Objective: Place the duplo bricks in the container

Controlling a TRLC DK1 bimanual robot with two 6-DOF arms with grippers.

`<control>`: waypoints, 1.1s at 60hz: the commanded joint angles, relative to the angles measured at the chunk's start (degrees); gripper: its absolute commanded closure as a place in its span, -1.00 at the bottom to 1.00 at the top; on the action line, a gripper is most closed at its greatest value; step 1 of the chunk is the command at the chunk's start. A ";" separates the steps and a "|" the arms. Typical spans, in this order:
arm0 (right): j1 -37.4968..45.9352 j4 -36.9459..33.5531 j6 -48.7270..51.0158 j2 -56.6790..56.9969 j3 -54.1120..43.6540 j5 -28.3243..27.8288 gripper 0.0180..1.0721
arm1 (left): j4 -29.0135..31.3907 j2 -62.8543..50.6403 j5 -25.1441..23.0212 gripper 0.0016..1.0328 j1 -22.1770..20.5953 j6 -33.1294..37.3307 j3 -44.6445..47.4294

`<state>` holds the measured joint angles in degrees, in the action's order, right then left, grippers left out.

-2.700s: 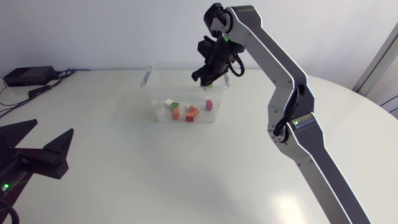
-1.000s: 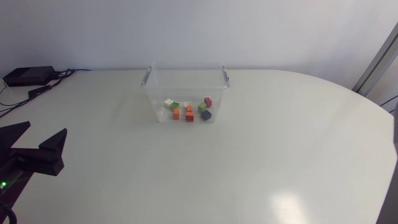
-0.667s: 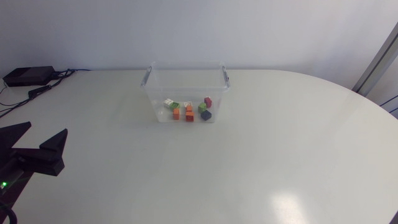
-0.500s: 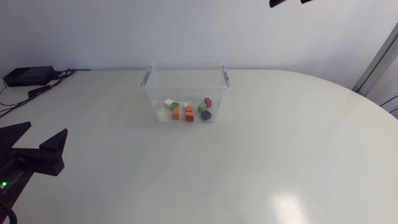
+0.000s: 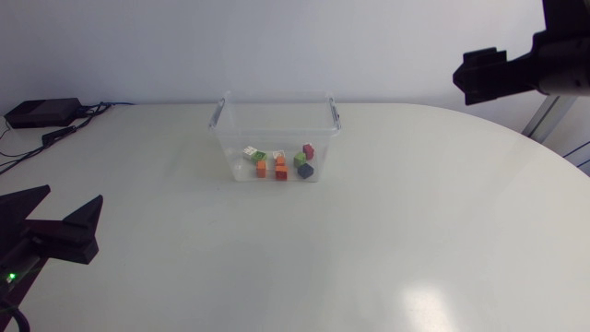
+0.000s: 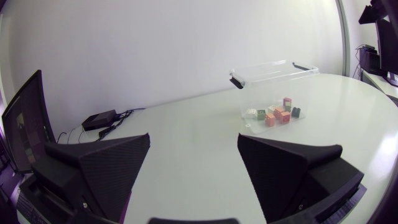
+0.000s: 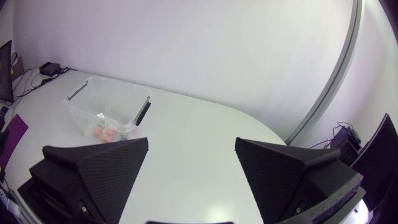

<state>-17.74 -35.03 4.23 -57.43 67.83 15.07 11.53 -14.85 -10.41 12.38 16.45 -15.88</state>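
Observation:
The clear plastic container point(image 5: 277, 115) stands at the back middle of the table, with several duplo bricks point(image 5: 280, 164) in orange, green, white, red and dark blue on its floor. My left gripper point(image 5: 72, 195) hovers above the table's left edge, open and empty. In the left wrist view the container point(image 6: 273, 78) and the bricks point(image 6: 277, 114) lie far ahead of the open gripper point(image 6: 193, 152). My right gripper point(image 5: 479, 76) hangs high at the far right, away from the container. The right wrist view has its gripper point(image 7: 191, 152) open and empty, with the container point(image 7: 93, 93) well beyond it.
A black box point(image 5: 41, 112) with cables sits at the table's back left corner, also seen as the black box point(image 6: 99, 118) in the left wrist view. The table's rounded edge point(image 5: 553, 152) curves along the right side.
My right arm lifted away from the container, left the head view, and now shows again high at the far right. A dark blue and a green brick now lie in the container. The left arm barely shifted.

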 commanded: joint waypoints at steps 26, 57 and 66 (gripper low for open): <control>11.50 15.78 4.21 19.02 -26.96 0.13 -0.91 | -0.02 7.12 -0.22 -0.76 -2.36 -0.45 3.75; 14.52 26.07 5.72 32.56 -43.73 -5.12 -0.91 | -3.57 15.46 1.38 -0.92 -5.42 -1.83 9.68; 15.14 27.79 3.82 37.32 -48.34 -7.03 -0.91 | -5.09 15.35 3.11 -0.92 -6.75 -4.63 10.87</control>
<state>-3.20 -8.64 9.87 -22.09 22.28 8.69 7.62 0.19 -8.16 6.39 14.41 -6.74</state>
